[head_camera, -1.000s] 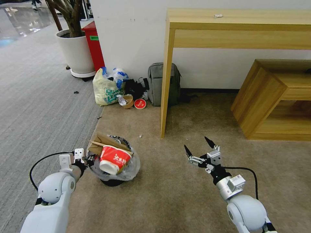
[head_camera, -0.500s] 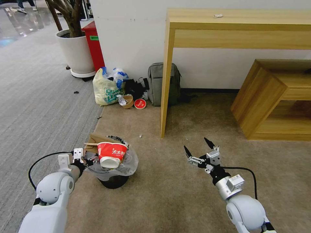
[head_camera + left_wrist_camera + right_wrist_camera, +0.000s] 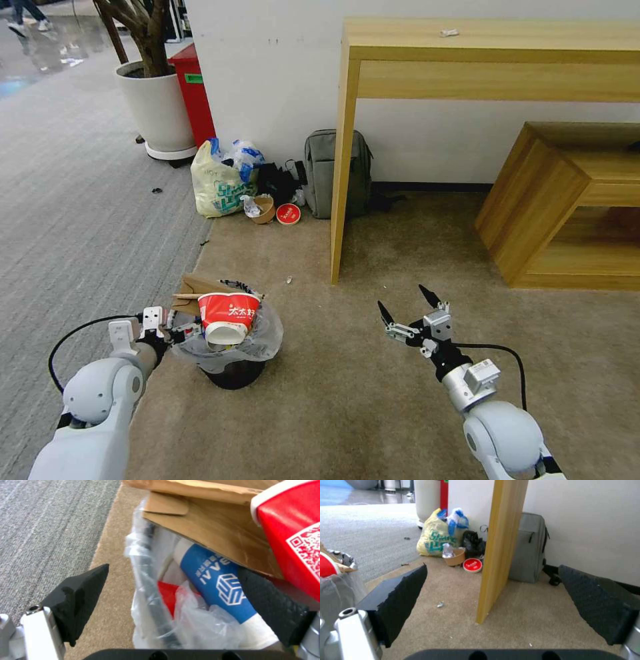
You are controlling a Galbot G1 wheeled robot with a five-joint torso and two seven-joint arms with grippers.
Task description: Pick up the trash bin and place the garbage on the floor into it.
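So the trash bin [image 3: 233,363] sits upright on the beige carpet [image 3: 373,400], right near the seam where the grey ribbed carpet [image 3: 80,213] starts. It's a small round black bin with a crinkly whitish bag [image 3: 263,337] puffing out over the rim, and it's stuffed. A red paper cup [image 3: 228,317] sits on top, tipped toward the camera, with a brown cardboard scrap [image 3: 193,293] and a thin stick poking out behind it. From the left wrist camera there's also a blue paper cup [image 3: 216,580] wedged down inside under the cardboard.

The left gripper [image 3: 183,331] is at the bin's rim on the robot's left side. In the wrist view its fingers are spread wide, one black finger [image 3: 80,597] outside over the carpet, the other down among the trash by the blue cup, with the bag-covered rim between them. Whether either pad touches the bag, I honestly can't tell from this angle.

The right gripper [image 3: 403,307] hangs over bare carpet well off to the robot's right of the bin, fingers splayed apart, nothing between them.

A tiny scrap [image 3: 289,280] lies on the carpet near the leg of the wooden table [image 3: 467,60]. Against the wall: a yellow-green shopping bag [image 3: 217,183], a paper bowl [image 3: 265,209], a red lid [image 3: 288,214] and a grey backpack [image 3: 323,173].
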